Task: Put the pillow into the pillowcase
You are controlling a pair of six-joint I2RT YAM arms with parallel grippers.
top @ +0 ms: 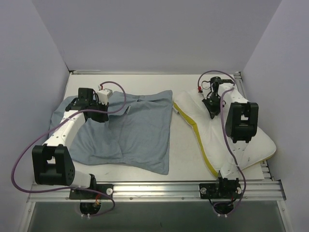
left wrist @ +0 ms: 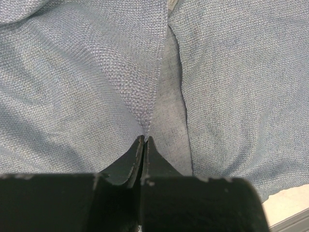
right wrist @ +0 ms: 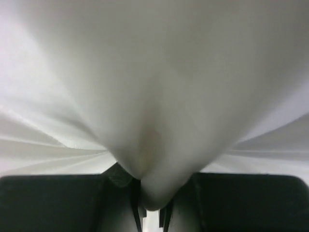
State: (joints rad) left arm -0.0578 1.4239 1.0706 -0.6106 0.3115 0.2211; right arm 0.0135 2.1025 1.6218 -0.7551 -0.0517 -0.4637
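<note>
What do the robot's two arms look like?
Each arm has chunky black joints with smooth white tubes between them. The left arm and the right arm each carry a thin purple cable that loops along them. The left gripper and the right gripper each have two flat black fingers. A small white box sits by the left wrist.

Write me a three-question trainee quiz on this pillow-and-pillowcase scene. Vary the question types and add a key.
1. True or false: the pillow is already inside the pillowcase.
2. Choose one: what does the right tool pinch? A: the pillowcase. B: white pillow fabric. C: nothing.
3. Fill the gap: the left tool is shut on a fold of the ____.

Key: 1 false, they lie side by side; 2 B; 3 pillowcase.
</note>
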